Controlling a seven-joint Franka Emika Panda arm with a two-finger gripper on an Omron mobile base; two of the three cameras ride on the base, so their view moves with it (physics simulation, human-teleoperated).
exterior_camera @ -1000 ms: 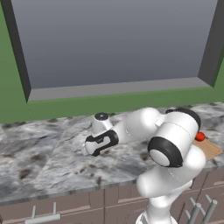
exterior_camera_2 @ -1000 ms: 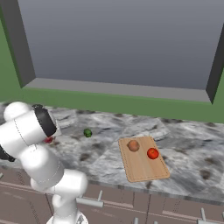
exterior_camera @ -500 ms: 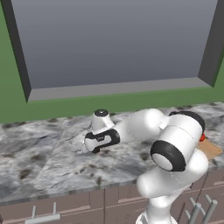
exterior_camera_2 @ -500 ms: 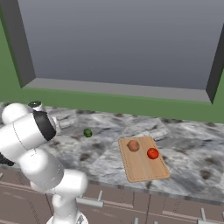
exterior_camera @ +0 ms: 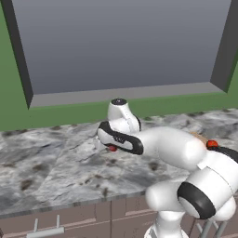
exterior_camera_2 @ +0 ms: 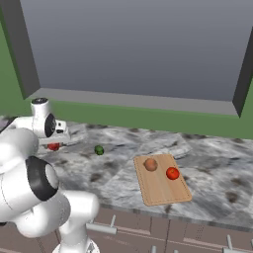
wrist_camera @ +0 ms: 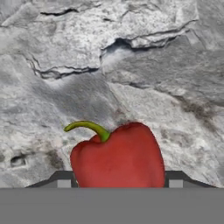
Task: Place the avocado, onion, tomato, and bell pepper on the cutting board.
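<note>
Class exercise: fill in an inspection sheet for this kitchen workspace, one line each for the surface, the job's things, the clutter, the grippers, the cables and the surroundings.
Surface: grey marbled counter, with drawer fronts below.
Job's things: cutting board lies flat on the counter; onion and tomato sit on it. Avocado lies on the counter, left of the board. Bell pepper sits between the fingers, over the counter.
Clutter: nothing seen.
Grippers: gripper has its fingers on either side of the bell pepper, shut on it.
Cables: nothing seen.
Surroundings: green wall and a large grey-framed window behind the counter.
</note>
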